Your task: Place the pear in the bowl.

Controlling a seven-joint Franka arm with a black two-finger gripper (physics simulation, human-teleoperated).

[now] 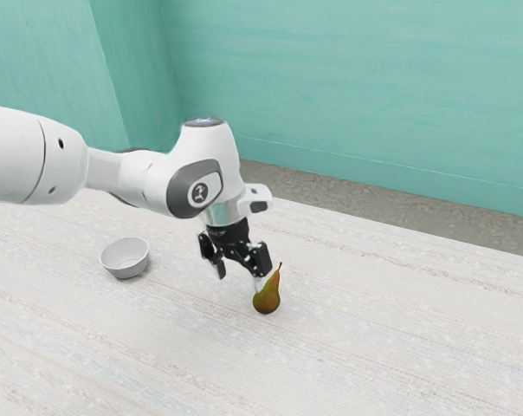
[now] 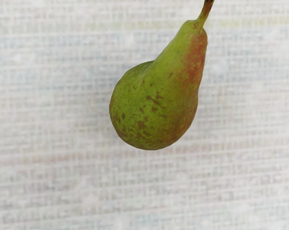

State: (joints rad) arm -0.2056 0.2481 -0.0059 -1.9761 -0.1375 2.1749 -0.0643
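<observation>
My gripper (image 1: pixel 241 275) hangs over the table with its two fingers spread apart, open. One fingertip overlaps the upper left side of the pear (image 1: pixel 267 300) in the exterior view; whether they touch, I cannot tell. Green-brown with a thin dark stem, the pear rests on the table, its neck pointing up. The wrist view has the green, brown-speckled pear (image 2: pixel 156 103) under my hand, reddish along one side of its neck. A white round bowl (image 1: pixel 125 257) stands apart, toward the exterior view's left, with nothing visible inside it.
A pale, woven-patterned table surface (image 1: pixel 357 338) lies under the pear and bowl. Beyond its far edge are a strip of grey-brown floor (image 1: pixel 348 201) and a teal wall (image 1: pixel 357 87).
</observation>
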